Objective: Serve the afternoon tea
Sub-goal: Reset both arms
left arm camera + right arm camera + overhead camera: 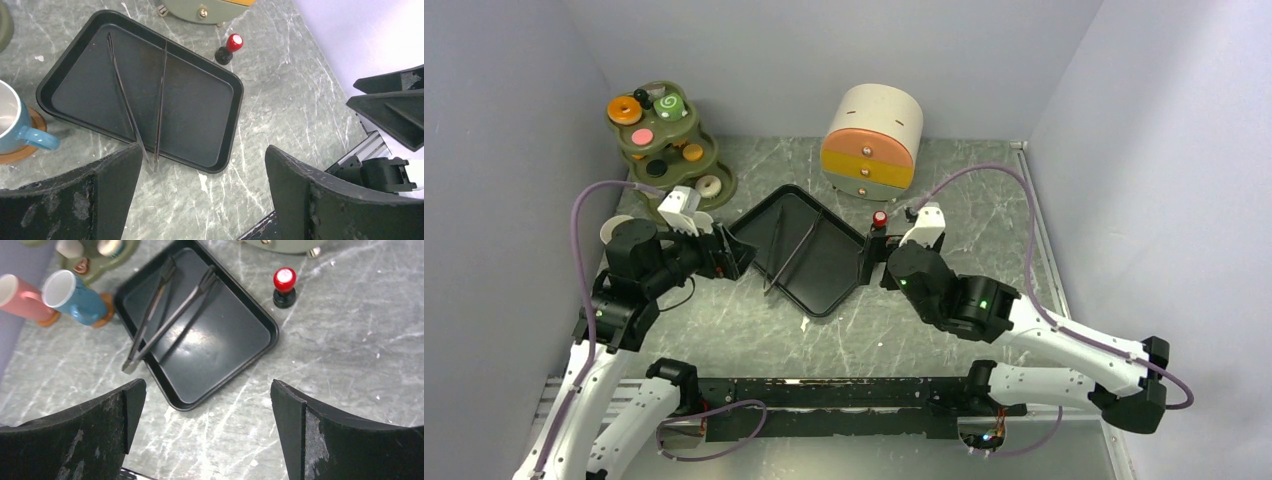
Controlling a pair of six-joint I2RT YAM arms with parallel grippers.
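Observation:
Toy pastries sit on the olive tiered stand (686, 150) at the back left, among them an orange doughnut (625, 109) and a green swirl roll (668, 104). A white doughnut (709, 185) lies on its lowest tier. The blue cup (75, 296) and pink cup (22, 297) stand on orange saucers (27, 150) left of the black tray; in the top view my left arm mostly hides them. The left gripper (732, 254) (202, 170) hovers open at the tray's left corner. At the tray's right corner, the right gripper (870, 262) (207, 390) is open too. Neither holds anything.
The black tray (824, 270) (200, 110) (215, 350) lies in the middle with metal tongs (789, 255) (159, 110) (149, 315) across it. A small red-topped stamp (879, 220) (284, 285) stands near the tray's right corner. A drawer cabinet (872, 140) is behind it. Walls close in on three sides.

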